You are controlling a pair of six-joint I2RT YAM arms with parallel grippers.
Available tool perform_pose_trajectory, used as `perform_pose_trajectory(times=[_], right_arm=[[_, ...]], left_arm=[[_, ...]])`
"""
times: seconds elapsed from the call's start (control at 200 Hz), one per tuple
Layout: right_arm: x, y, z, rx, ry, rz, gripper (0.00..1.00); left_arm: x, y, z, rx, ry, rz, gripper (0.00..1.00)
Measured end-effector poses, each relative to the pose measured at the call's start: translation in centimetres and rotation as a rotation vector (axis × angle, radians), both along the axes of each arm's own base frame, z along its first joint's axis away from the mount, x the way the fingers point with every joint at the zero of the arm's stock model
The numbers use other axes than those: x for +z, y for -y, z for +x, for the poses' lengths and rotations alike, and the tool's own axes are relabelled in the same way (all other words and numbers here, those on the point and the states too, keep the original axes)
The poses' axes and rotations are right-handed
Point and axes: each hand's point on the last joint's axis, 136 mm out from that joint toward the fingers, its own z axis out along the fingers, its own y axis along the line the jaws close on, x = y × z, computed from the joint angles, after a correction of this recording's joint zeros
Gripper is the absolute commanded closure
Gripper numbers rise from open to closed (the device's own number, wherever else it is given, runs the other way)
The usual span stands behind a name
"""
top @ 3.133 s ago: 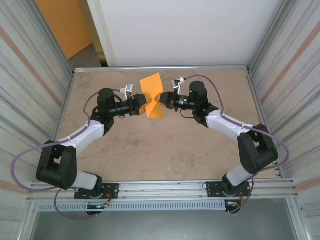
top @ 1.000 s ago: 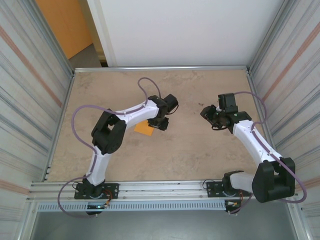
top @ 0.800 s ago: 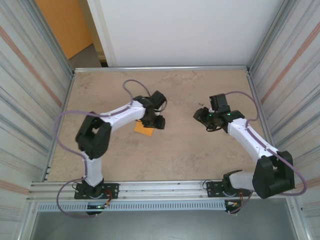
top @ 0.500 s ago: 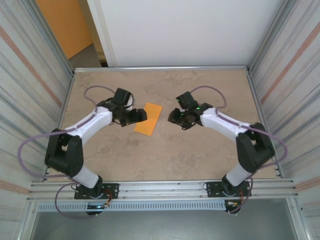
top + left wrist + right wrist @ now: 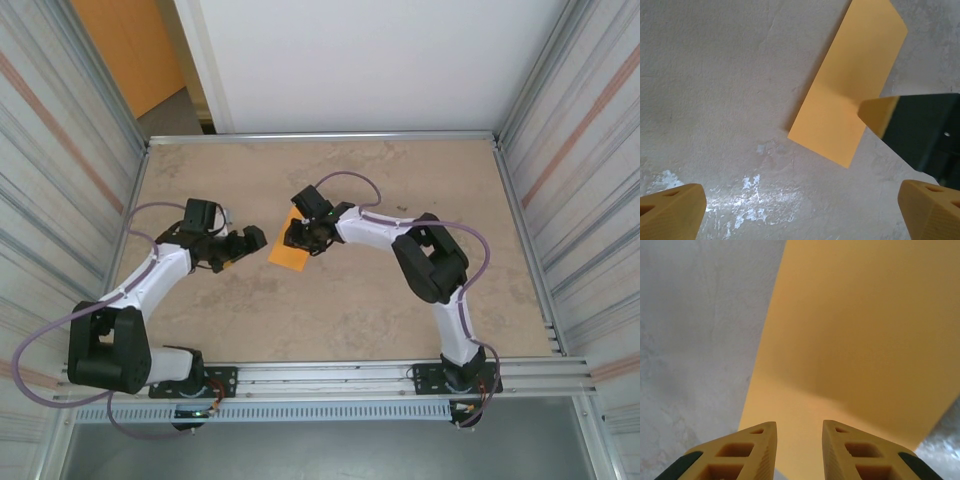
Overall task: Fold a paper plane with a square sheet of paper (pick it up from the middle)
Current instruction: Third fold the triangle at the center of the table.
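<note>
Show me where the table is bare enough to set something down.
Bare table: the wide near stretch before the front rail, the far strip along the back wall, and the right side past the right arm. Tight: the centre-left, where the left gripper and right gripper crowd the folded orange paper.

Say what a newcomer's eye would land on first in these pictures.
The bright orange paper, folded into a narrow strip, lies flat near the middle of the mottled beige table. The right gripper hangs over its far end with jaws slightly apart. The left gripper is just to the paper's left, jaws wide open.
</note>
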Motion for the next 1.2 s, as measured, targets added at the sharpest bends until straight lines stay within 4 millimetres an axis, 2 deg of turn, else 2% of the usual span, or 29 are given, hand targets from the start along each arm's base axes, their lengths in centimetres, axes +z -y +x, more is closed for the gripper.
perform_pose_trajectory(times=[0.15, 0.346, 0.576, 0.717, 0.807, 0.957, 1.077, 1.203], right_arm=[[-1.5, 0.4, -0.3, 0.004, -0.04, -0.026, 0.7], [-2.1, 1.3, -1.1, 0.034, -0.061, -0.018, 0.7], [-2.3, 5.8, -4.7, 0.125, -0.094, -0.055, 0.7], [-1.7, 8.6, -5.1, 0.092, -0.112, -0.047, 0.7], [-0.1, 9.7, -4.2, 0.027, -0.078, -0.018, 0.71], [2.3, 9.9, -4.0, -0.046, -0.023, 0.067, 0.73], [1.5, 10.1, -4.2, -0.081, -0.037, 0.086, 0.75], [0.4, 10.4, -4.6, -0.099, -0.065, 0.078, 0.76]], left_arm=[[0.2, 0.2, 0.2, -0.006, 0.005, -0.009, 0.01], [0.1, 0.9, 0.3, -0.035, 0.005, -0.033, 0.01], [-0.6, 3.4, -0.2, -0.117, -0.018, -0.083, 0.01], [-1.7, 6.0, -0.8, -0.186, -0.056, -0.128, 0.03], [-2.2, 7.9, -1.3, -0.226, -0.09, -0.159, 0.07], [-2.7, 10.5, -2.5, -0.275, -0.145, -0.204, 0.15], [-3.1, 12.0, -3.4, -0.304, -0.186, -0.228, 0.26], [-4.4, 12.6, -4.0, -0.302, -0.253, -0.24, 0.37]])
